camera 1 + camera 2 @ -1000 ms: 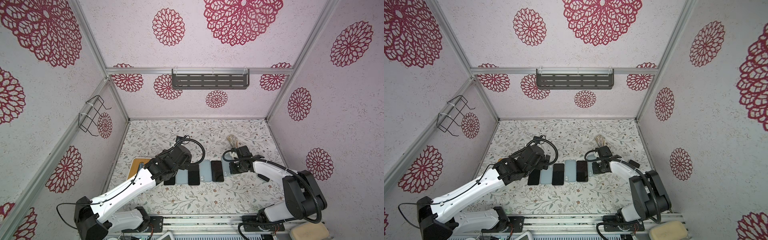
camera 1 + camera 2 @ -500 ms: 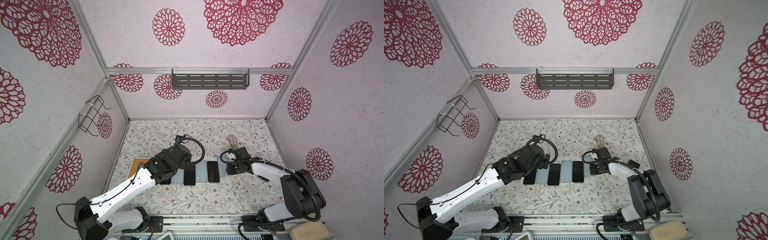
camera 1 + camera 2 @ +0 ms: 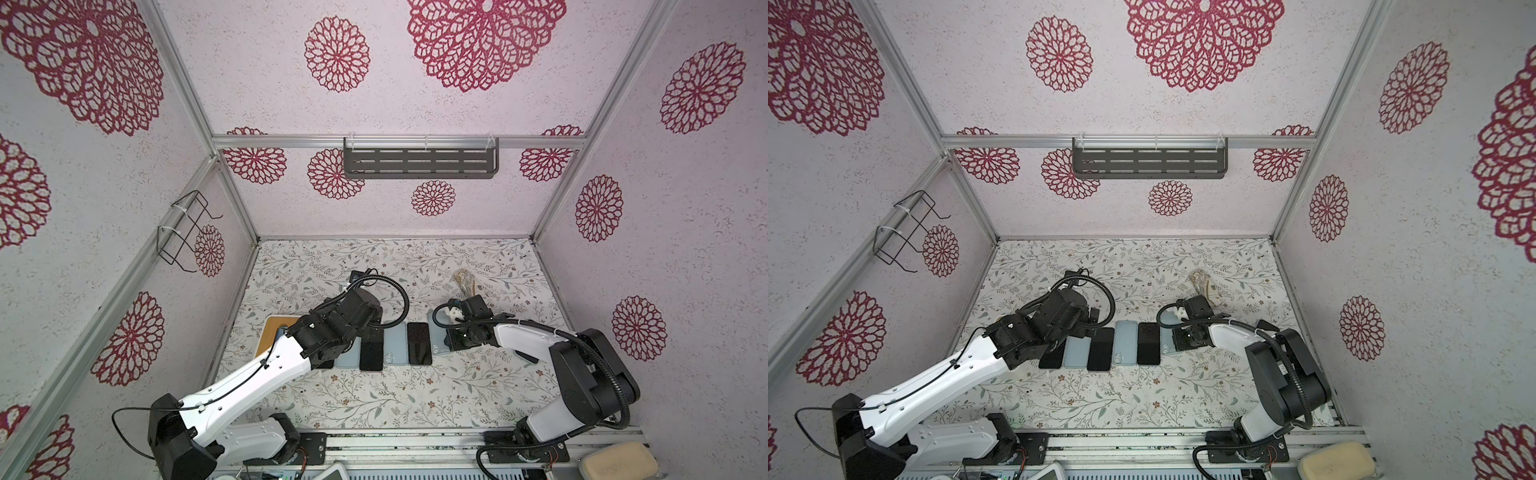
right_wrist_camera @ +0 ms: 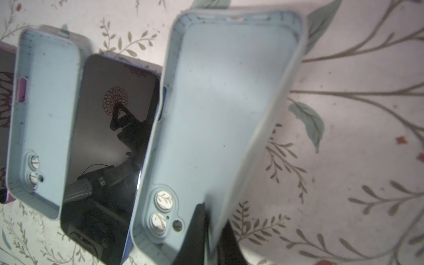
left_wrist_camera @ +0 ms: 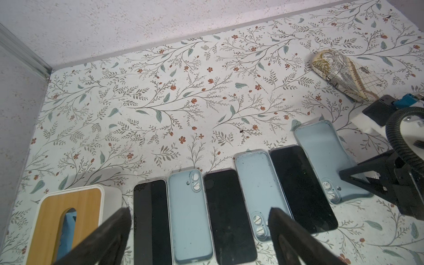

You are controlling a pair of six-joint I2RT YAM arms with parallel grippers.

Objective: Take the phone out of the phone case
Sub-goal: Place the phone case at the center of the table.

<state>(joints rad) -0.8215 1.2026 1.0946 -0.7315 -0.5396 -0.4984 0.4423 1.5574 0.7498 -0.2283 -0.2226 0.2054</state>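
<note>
On bench (image 5: 160, 91): blue phone case (image 4: 229, 103), empty; phone (image 4: 110, 137) just beside; left end effector (image 5: 199, 211), spread wide; right end effector (image 4: 213, 215), astride case rim, grip cannot be told.

Walls (image 3: 415, 104) with crimson medallions enclose a leaf-patterned worktop (image 3: 374, 395) below the grey slotted shelf (image 3: 419, 164); a wire rack (image 3: 183, 232) hangs to its left.

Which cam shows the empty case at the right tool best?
Right wrist: the empty case fills the frame, interior and lens cutouts clear. Left wrist shows it nearly whole but smaller; in both top views, a sliver beside the right arm.
</note>
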